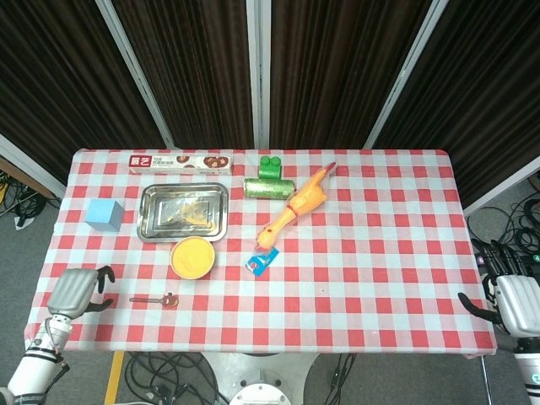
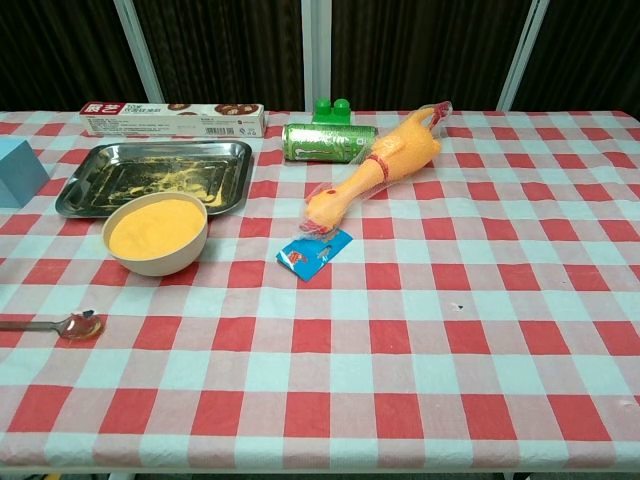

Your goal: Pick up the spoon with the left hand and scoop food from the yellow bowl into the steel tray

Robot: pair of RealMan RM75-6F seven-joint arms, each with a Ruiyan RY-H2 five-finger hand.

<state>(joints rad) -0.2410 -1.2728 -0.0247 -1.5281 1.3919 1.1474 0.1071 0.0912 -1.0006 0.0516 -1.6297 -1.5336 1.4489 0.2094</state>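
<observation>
The spoon [image 1: 154, 299] lies flat near the table's front left edge, bowl end to the right; the chest view shows the spoon [image 2: 62, 325] at its far left. Behind it stands the yellow bowl [image 1: 192, 257] full of orange-yellow food [image 2: 155, 228]. Further back the steel tray [image 1: 183, 211] holds a thin scatter of the same food [image 2: 190, 178]. My left hand [image 1: 76, 291] hovers over the table's front left corner, a little left of the spoon handle, fingers apart and holding nothing. Off the table's right edge, my right hand [image 1: 512, 299] is empty with its fingers spread.
A blue cube [image 1: 104, 214] sits left of the tray and a long biscuit box [image 1: 180, 161] behind it. A green can [image 1: 269, 188], a green block [image 1: 270, 165], a rubber chicken [image 1: 297, 209] and a blue packet [image 1: 261, 261] occupy the middle.
</observation>
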